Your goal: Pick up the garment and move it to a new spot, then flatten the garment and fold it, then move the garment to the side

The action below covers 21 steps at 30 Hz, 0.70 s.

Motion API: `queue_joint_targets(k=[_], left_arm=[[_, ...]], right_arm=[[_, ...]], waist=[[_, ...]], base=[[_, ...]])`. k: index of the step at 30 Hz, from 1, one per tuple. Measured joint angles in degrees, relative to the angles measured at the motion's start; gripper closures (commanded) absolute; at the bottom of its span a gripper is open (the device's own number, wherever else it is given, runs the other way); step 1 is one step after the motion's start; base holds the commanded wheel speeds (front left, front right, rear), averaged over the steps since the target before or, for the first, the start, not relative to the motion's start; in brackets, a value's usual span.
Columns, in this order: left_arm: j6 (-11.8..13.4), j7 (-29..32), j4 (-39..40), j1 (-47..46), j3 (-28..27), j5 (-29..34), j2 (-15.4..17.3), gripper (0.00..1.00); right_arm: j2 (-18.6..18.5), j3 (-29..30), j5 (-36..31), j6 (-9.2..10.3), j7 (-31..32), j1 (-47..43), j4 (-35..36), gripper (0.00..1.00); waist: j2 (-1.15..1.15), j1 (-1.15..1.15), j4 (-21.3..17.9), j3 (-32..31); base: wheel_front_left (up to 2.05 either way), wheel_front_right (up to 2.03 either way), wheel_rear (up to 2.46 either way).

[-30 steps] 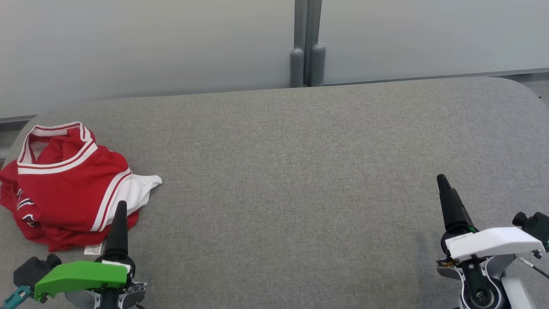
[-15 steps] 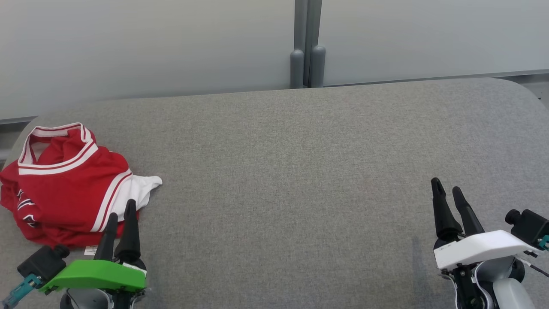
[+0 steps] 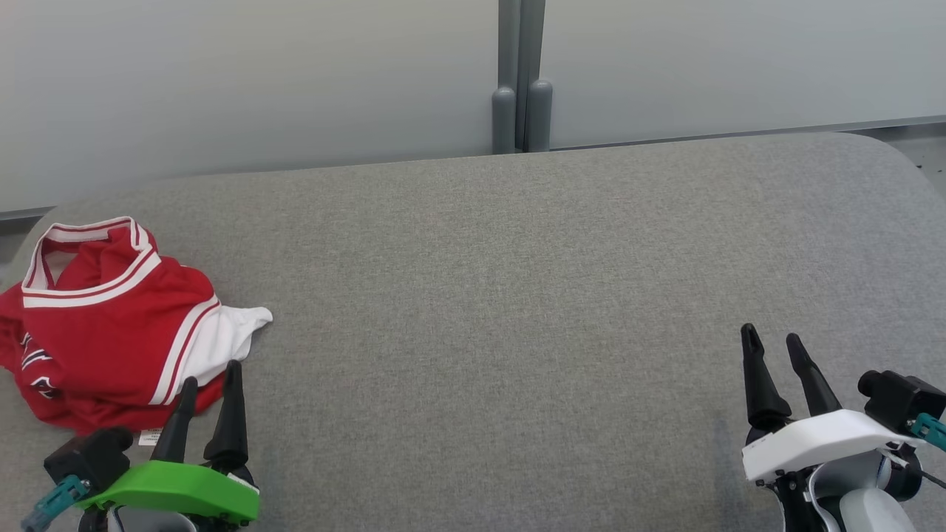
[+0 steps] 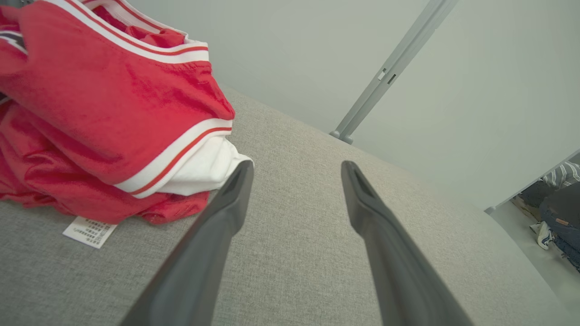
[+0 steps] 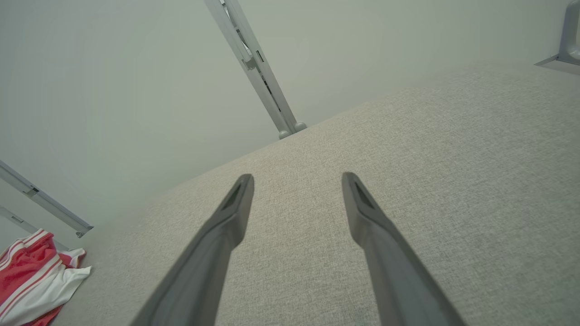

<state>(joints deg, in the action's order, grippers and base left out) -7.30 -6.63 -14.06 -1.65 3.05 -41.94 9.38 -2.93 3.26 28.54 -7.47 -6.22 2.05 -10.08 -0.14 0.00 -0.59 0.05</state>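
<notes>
L fingers (image 3: pixel 230 414) spread, just beside crumpled garment (image 3: pixel 103 325)

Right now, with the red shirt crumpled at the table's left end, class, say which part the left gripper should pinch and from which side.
Probably the striped hem fold above the white flap, at the near right edge of the shirt. It bulges up off the table, and the open left gripper points at it from the near side.
</notes>
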Motion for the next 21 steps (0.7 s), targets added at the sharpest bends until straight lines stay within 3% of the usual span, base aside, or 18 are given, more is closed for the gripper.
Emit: queue_joint_targets(k=[21], left_arm=[[0.0, -3.1, -0.8, 1.3, 0.6, 13.1, 1.7, 0.00]], right_arm=[[-1.1, -0.3, -11.1, 0.00, -3.3, -0.4, -1.5, 0.00]], waist=[[0.00, 0.00, -0.9, 0.0]], base=[[0.00, 0.00, 0.00]])
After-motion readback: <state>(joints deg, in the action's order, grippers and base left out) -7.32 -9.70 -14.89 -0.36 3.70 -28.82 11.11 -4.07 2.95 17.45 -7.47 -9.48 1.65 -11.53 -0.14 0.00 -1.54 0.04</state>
